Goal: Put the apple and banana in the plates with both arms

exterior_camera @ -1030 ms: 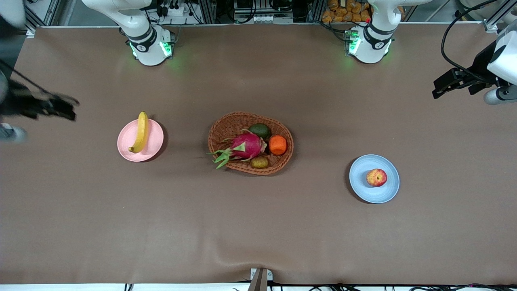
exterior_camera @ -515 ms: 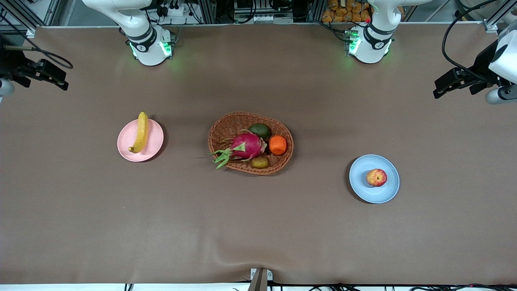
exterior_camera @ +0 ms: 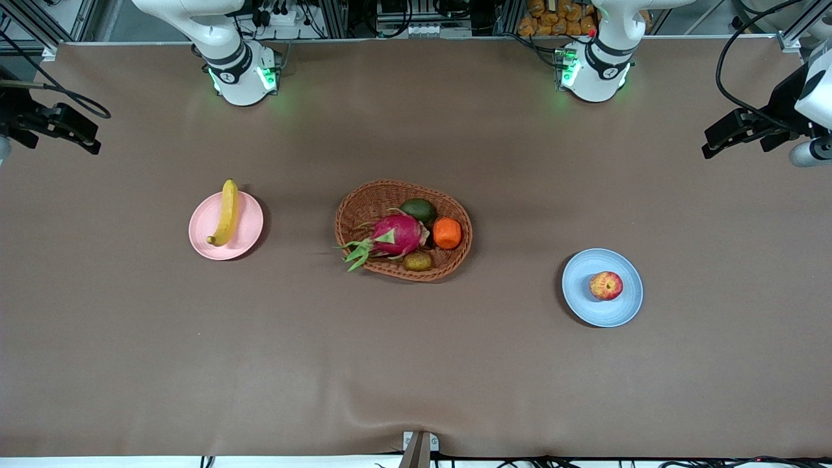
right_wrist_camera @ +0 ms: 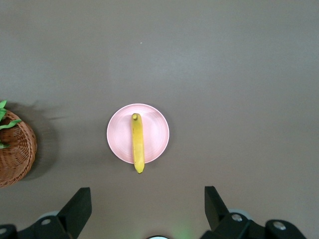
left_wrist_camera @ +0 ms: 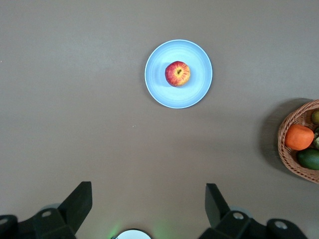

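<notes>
Brown table (exterior_camera: 416, 364) carries two plates and a basket (exterior_camera: 403, 230).

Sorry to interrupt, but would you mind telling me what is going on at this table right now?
Nothing is being handled at the moment. The banana lies on the pink plate and the apple sits on the blue plate, with a basket of other fruit between the plates. Both arms are up and off toward their own ends of the table: the left end effector and the right end effector are open and hold nothing.
</notes>
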Tool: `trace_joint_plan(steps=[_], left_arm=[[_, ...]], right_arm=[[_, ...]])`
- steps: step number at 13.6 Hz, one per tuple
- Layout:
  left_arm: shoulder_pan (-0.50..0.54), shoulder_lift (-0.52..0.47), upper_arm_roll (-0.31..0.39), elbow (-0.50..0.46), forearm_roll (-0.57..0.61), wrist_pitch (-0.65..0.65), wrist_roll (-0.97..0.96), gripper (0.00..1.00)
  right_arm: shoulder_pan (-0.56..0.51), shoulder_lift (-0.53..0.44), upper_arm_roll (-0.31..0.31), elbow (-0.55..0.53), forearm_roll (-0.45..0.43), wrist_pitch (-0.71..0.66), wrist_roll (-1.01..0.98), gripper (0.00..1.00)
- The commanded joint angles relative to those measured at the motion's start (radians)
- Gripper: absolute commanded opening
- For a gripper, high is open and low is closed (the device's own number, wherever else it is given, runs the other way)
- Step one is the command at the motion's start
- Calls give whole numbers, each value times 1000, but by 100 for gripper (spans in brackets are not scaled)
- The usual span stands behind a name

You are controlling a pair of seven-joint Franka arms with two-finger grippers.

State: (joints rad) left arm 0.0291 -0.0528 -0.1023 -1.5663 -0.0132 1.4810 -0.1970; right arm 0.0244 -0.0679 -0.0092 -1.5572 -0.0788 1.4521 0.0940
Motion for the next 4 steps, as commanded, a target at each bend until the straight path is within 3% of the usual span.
trace_joint_plan(steps=[1,4], left_arm=[[5,-12,-2,12,-8,-16,16,100],[6,-12,-5,11,-7,-16,15,100]], right_arm=[[-29,17,12,35,-4,-13,3,100],[-26,17,14,35,-4,-15,4,100]])
